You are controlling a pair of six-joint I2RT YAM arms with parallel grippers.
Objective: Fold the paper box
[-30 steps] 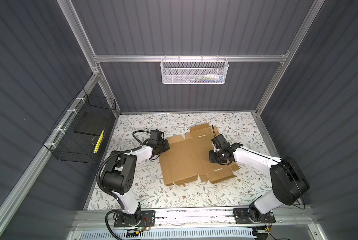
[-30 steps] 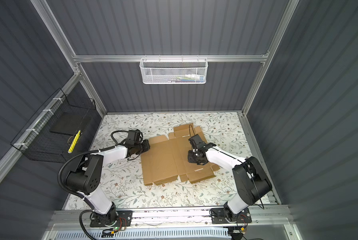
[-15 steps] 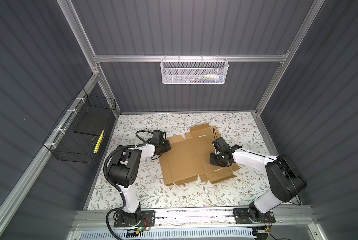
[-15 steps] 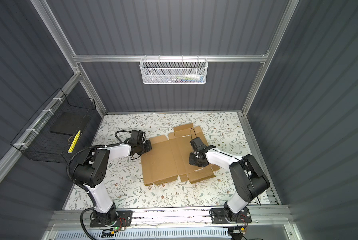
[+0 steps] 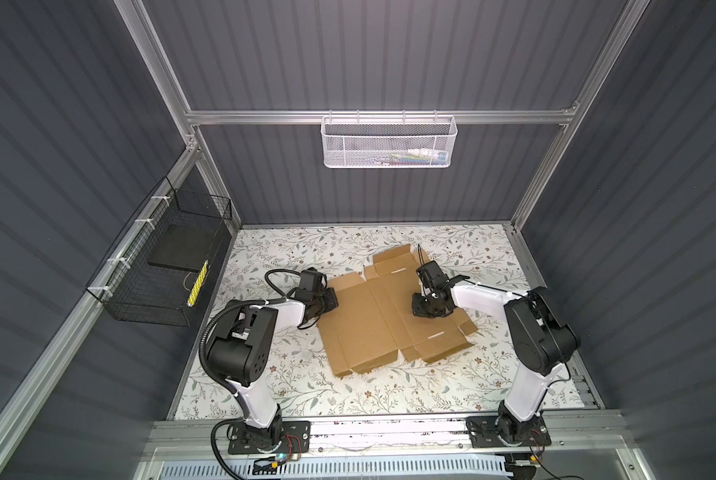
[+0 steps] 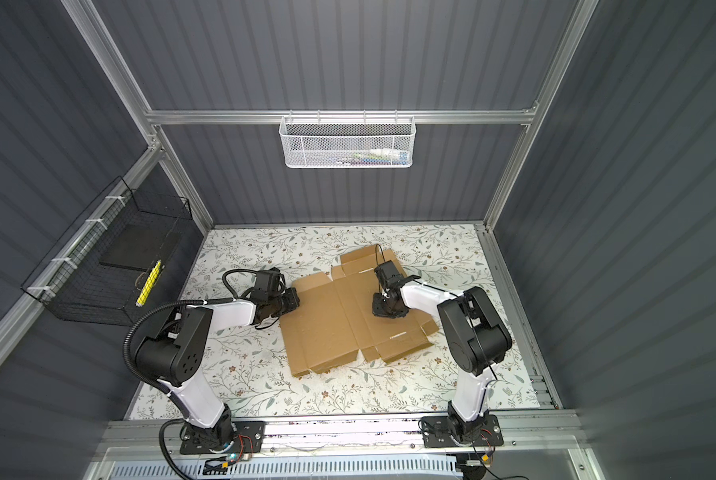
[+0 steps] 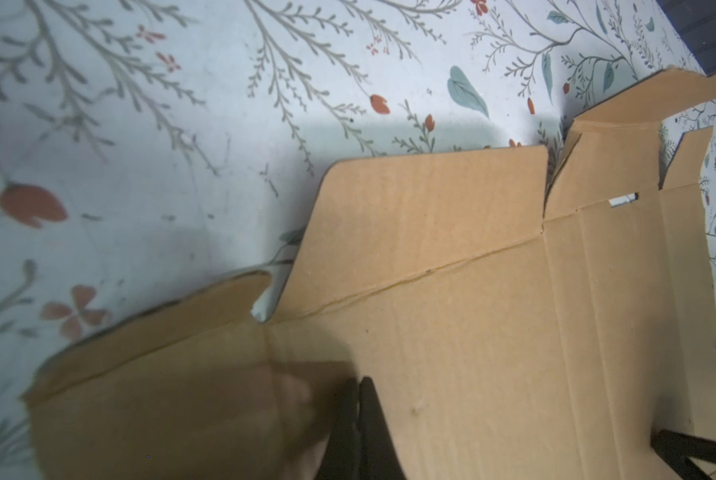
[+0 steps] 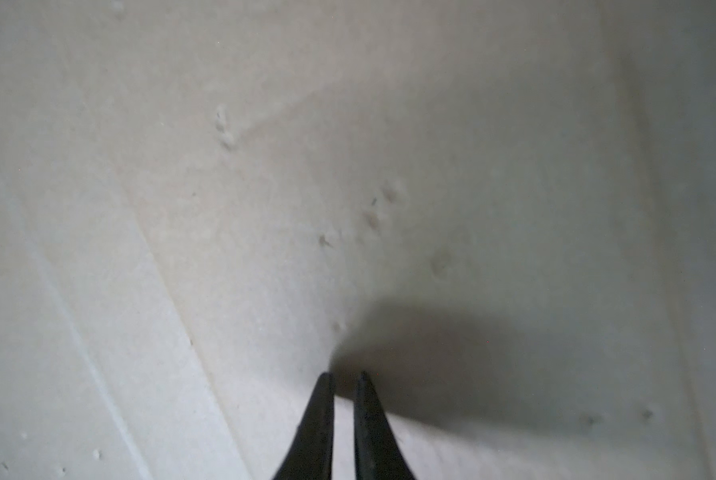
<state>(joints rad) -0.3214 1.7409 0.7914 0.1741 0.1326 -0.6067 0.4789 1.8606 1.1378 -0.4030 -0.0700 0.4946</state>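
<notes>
Watching two claws moving over an unfolded box

So the paper box [image 5: 372,328] is lying opened out, pretty much flat, in the middle of the floral worktop [image 5: 289,374], right between the two arms. Both top views show it the same way [image 6: 327,328].

The left claw [image 5: 330,302] is at the box's left edge. From its wrist camera the fingers [image 7: 362,415] are pressed fully together over the cardboard, with nothing pinched between them as far as I can see.

The right claw [image 5: 424,309] points down at the right-hand part of the sheet. Its fingertips [image 8: 323,399] are only a sliver apart, with nothing in the gap.

One far flap [image 7: 639,108] tips up off the worktop a bit. I honestly can't tell whether either claw is actually touching the cardboard.
</notes>
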